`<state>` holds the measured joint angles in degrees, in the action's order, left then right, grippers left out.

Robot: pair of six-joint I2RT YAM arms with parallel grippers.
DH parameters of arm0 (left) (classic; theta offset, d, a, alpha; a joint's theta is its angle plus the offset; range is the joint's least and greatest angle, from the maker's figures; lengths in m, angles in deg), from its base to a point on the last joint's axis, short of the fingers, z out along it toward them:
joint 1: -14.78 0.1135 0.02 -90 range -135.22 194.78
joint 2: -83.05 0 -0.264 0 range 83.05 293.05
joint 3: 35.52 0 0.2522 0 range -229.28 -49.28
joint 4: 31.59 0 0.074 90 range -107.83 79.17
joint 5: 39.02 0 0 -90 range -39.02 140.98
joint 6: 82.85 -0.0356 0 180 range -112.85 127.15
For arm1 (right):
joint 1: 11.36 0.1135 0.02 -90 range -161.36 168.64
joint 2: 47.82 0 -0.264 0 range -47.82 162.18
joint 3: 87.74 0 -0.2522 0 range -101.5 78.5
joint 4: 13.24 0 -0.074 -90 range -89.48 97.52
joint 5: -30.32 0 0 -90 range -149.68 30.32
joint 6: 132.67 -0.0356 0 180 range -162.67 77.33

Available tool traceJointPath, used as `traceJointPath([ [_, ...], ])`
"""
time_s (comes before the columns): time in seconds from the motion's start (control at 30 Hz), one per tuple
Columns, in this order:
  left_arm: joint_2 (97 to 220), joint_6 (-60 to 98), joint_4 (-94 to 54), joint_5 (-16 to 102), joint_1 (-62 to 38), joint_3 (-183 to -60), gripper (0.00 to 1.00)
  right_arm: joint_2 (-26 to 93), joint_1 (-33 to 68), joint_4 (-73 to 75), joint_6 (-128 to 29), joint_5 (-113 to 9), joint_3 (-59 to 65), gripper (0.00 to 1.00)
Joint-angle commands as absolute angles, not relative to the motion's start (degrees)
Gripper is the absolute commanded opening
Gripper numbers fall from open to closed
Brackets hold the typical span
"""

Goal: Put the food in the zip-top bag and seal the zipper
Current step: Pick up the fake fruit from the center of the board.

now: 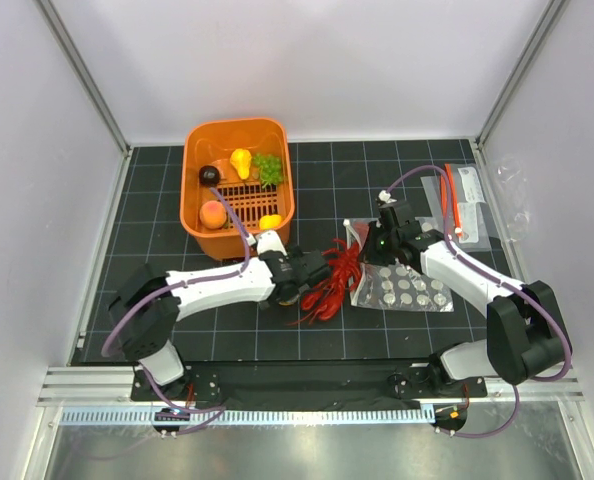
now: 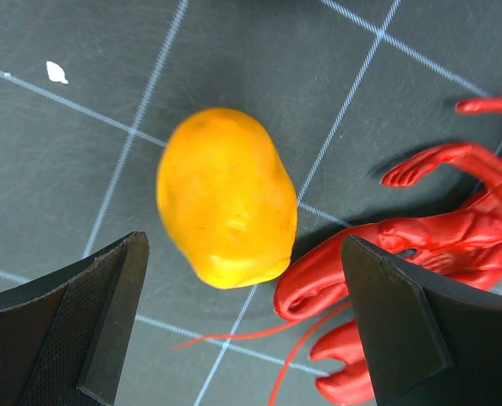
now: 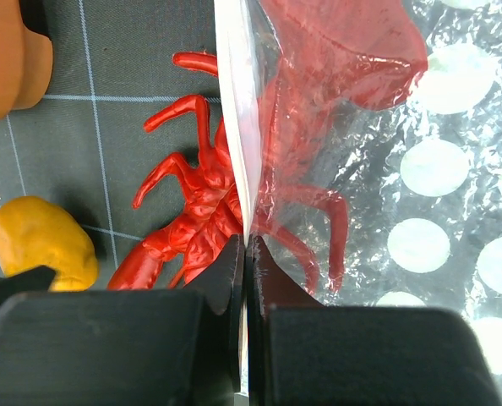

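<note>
1. Near middle of the worktop: lobster (image 1: 329, 288) lies half inside the zip-top bag (image 1: 407, 292), tail under the film, claws out on the mat.
2. Left jaws spread full wide, holding nothing. They straddle a yellow-orange fruit (image 2: 226, 199) resting just beside a lobster claw.
3. Right jaws pinched shut on the bag's mouth edge.
4. To do it well, likely: centre on the fruit, close across its short width, lift clear of the claw, and keep the mouth held up.
5. Far left: orange basket (image 1: 192, 190) holds grapes (image 1: 268, 168) and more food.
</note>
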<state>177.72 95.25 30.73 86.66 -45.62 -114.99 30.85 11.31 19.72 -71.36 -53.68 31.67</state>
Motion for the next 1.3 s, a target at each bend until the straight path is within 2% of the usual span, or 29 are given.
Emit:
traceJointPath([
  [0.0, 179.11, 98.03, 26.4, 95.35, -47.71, -113.8, 1.0, 29.96, 11.22, 17.31, -70.36, -52.83, 30.34, 0.01],
  [0.2, 184.03, 100.32, 22.08, 95.54, -47.97, -110.98, 0.97, 30.05, 11.22, 17.48, -70.01, -52.74, 30.16, 0.01],
  [0.3, 184.47, 99.44, 19.98, 97.38, -48.41, -110.02, 0.87, 29.88, 11.22, 17.48, -69.92, -52.91, 30.16, 0.01],
  [0.33, 184.47, 99.18, 19.36, 98.43, -48.59, -109.84, 0.78, 29.79, 11.31, 17.4, -69.92, -52.91, 30.33, 0.01],
  [0.4, 184.47, 96.65, 18.65, 99.49, -49.29, -110.45, 0.7, 29.7, 11.31, 17.22, -69.92, -52.91, 30.51, 0.01],
  [0.43, 184.13, 96.19, 19.08, 100.11, -49.64, -110.71, 0.63, 29.87, 11.14, 17.31, -69.92, -53.0, 30.68, 0.01],
  [0.5, 182.29, 95.23, 21.19, 102.13, -50.78, -111.24, 0.58, 29.79, 11.22, 17.22, -69.83, -53.26, 30.86, 0.01],
  [0.77, 171.48, 86.09, 36.48, 107.85, -57.28, -121.87, 0.52, 29.35, 11.22, 17.57, -70.09, -53.79, 31.39, 0.01],
  [0.8, 168.6, 83.99, 35.18, 105.32, -57.55, -122.23, 0.47, 29.43, 11.22, 17.31, -70.01, -53.88, 31.48, 0.01],
  [0.83, 166.83, 76.58, 32.04, 103.3, -57.55, -121.53, 0.47, 29.44, 11.22, 17.22, -70.27, -53.97, 31.65, 0.01],
  [0.93, 159.64, 73.54, 26.23, 100.29, -58.08, -118.37, 0.47, 29.87, 11.22, 16.6, -70.62, -54.32, 31.92, 0.01],
  [1.03, 153.56, 69.48, 20.07, 104.75, -58.08, -115.64, 0.46, 29.7, 11.22, 16.78, -71.06, -54.58, 31.92, 0.01],
  [1.1, 152.22, 61.06, 14.8, 106.52, -56.68, -115.55, 0.44, 29.17, 11.22, 16.78, -71.5, -54.58, 32.09, 0.01],
  [1.27, 153.36, 52.43, 12.15, 99.86, -44.04, -119.24, 0.41, 28.29, 11.22, 16.87, -71.76, -54.32, 32.79, 0.01],
])
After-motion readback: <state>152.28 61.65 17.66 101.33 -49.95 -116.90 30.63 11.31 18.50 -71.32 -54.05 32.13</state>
